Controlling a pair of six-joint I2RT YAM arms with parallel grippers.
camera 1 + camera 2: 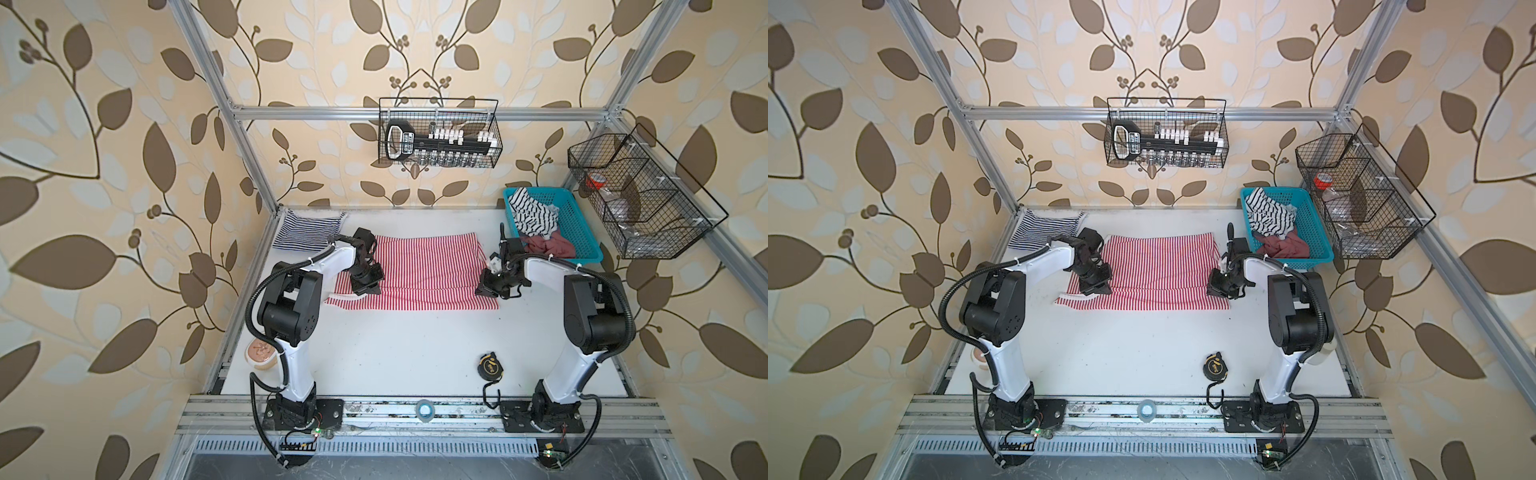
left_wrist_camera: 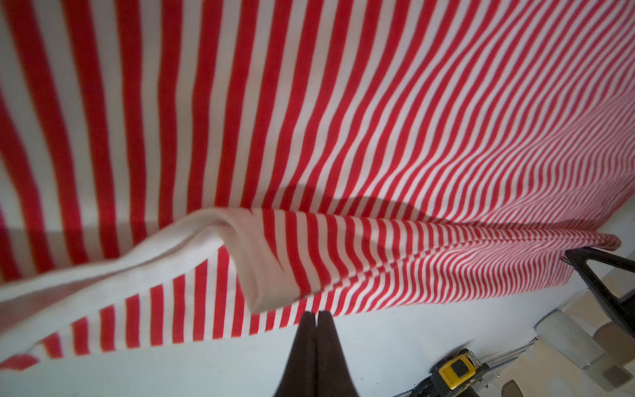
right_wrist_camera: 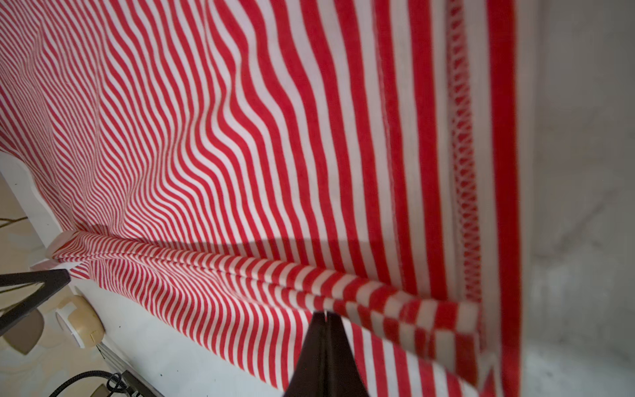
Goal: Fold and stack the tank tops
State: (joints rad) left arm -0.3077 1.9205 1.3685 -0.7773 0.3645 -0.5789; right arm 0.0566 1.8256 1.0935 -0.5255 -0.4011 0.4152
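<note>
From where I stand, one piece looks done: the navy-and-white striped cloth tank top (image 1: pixel 307 230) lies folded flat at the far left corner of the white tabletop (image 1: pixel 395 353). The red-and-white striped cloth tank top (image 1: pixel 428 270) lies spread across the middle, with a raised crease along its near side. The left pincer (image 2: pixel 316 313) is closed at the white-trimmed left end of that crease and the right pincer (image 3: pixel 324 313) at the hemmed right end, each seemingly nipping the cloth. So the red top is mid-fold, I reckon. It is yet to be finished and laid on the navy one. More garments sit in the blue plastic basket (image 1: pixel 579 232) at the far right.
</note>
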